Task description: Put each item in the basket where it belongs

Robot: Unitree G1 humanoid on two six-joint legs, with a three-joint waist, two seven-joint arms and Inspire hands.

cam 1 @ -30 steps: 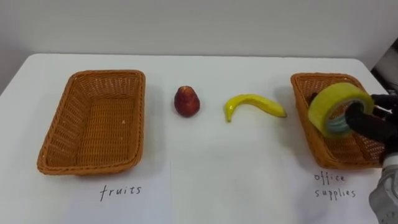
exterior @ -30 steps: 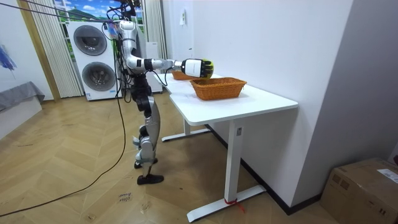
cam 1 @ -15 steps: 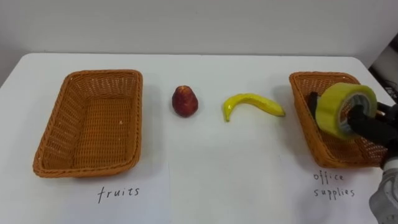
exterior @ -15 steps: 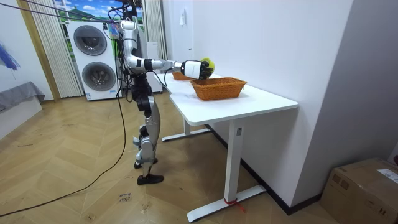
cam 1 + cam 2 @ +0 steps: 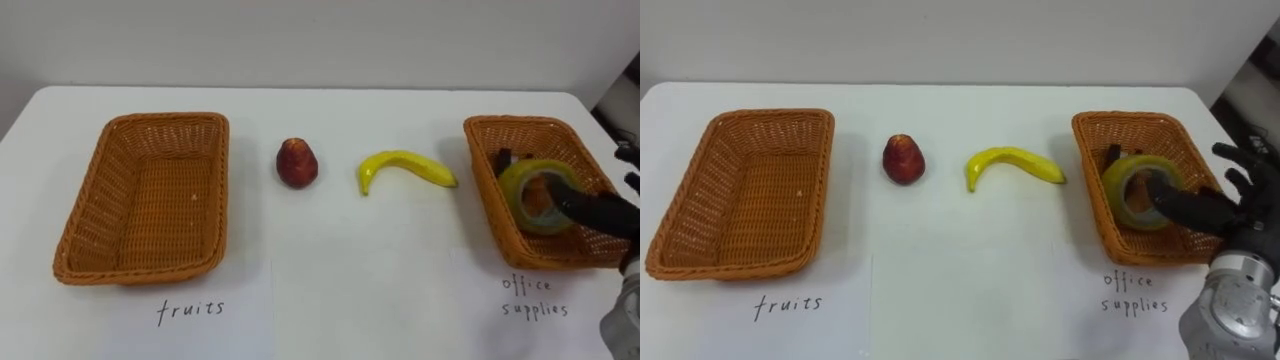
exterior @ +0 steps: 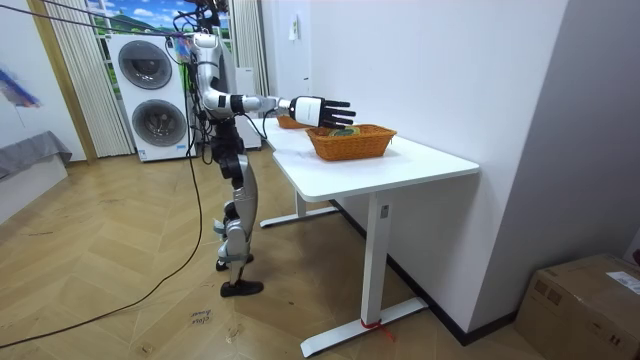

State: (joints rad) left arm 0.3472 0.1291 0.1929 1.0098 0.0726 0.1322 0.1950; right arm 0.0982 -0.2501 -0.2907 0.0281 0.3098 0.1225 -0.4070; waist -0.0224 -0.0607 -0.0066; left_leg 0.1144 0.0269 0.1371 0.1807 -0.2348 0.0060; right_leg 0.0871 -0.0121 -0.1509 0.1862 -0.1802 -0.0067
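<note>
Right hand (image 5: 605,213) comes in from 4 o'clock in the left eye view, dark fingers spread wide and clamped on nothing. Half a second ago those fingers were curled round the yellow tape roll (image 5: 513,190) and held it above the office-supplies basket (image 5: 478,190). Now the roll lies tilted inside that basket, at 3 o'clock on the white table (image 5: 330,280), beside a dark item (image 5: 503,158) too small to identify. The thumb overlaps the roll's right edge, and whether it touches cannot be told. A red fruit (image 5: 298,162) and a banana (image 5: 405,168) lie near the table's centre, well apart from the fruit basket (image 5: 90,210) at 9 o'clock, which holds nothing. In the room view the robot stands at the table's left long side, toward 10 o'clock. Its right hand (image 6: 322,108) is stretched level over the nearer basket with fingers fanned out, and a glimpse of yellow-green shows just below it inside the rim. The right eye view repeats the scene, with the roll leaning inside the basket at 3 o'clock and the open fingers just beside it. The release looks complete, so the office item counts as sorted, and both fruits remain to be moved across to 9 o'clock.
</note>
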